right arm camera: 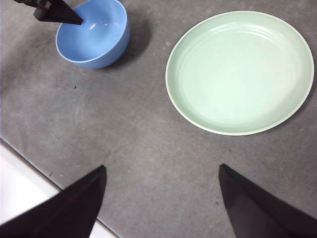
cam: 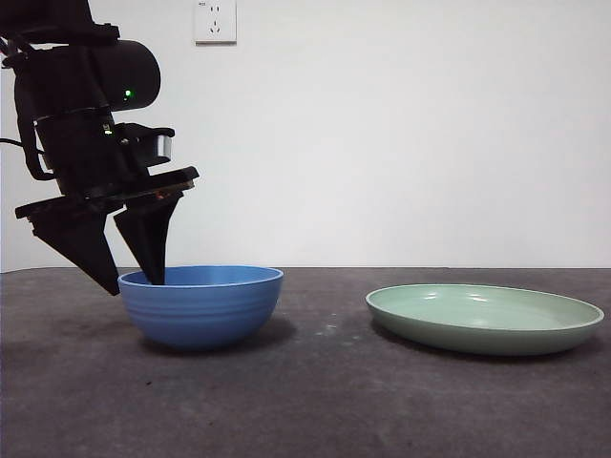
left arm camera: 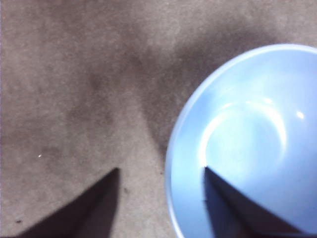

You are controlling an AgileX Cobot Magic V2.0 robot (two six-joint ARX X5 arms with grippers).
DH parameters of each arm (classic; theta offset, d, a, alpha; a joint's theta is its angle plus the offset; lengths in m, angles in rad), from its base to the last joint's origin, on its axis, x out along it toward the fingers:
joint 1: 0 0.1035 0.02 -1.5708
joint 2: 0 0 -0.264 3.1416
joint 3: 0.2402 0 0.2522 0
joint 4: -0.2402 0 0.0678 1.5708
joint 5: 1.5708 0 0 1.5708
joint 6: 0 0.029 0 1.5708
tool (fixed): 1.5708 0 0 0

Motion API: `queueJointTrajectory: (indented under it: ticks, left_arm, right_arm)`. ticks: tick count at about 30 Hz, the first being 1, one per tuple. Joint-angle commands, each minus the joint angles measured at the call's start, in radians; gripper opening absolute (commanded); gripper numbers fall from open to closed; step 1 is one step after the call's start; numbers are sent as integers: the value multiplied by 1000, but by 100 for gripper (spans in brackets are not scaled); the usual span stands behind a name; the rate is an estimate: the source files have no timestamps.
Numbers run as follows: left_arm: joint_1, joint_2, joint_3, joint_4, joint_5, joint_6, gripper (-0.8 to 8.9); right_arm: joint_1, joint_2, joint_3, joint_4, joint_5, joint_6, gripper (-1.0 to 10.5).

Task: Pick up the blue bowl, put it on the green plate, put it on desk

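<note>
The blue bowl point(cam: 200, 305) stands on the desk point(cam: 334, 410) at the left. My left gripper point(cam: 136, 284) is open and straddles the bowl's left rim, with one jaw inside the bowl and one outside. The left wrist view shows the same: the gripper point(left arm camera: 161, 169) is over the rim of the bowl point(left arm camera: 247, 129). The green plate point(cam: 487, 320) lies empty on the desk to the right, apart from the bowl. My right gripper point(right arm camera: 162, 167) is open and empty, high above the desk, looking down on the bowl point(right arm camera: 94, 34) and the plate point(right arm camera: 240, 72).
The desk's edge point(right arm camera: 29, 171) runs close by in the right wrist view, with a white floor strip beyond it. A white wall with a socket point(cam: 215, 19) stands behind the desk. A gap of bare desk lies between bowl and plate.
</note>
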Motion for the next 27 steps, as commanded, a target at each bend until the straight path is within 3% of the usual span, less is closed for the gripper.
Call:
queueJointTrajectory:
  ticks: [1,4,8,12,14,27]
  left_arm:
    - [-5,15,23,-5,-5,-8,181]
    - [-5,15,23,-13,-5,-12,174]
    - [-5,15,23,-23,-5,-20,78]
    - [-5,15,23,-24,-4,-33,68]
    - [-5,15,23,-24,-4,-33,14]
    - [-6,0,31,-19,37,-61,11]
  right_arm:
    - [3,5,18,8,0,8,364]
    - [3,5,18,8,0,8,364]
    - [3,5,18,8,0,8,364]
    - [3,5,18,8,0,8,364]
    - [3,5,18,8,0,8,364]
    - [3,5,18,8,0,8,364]
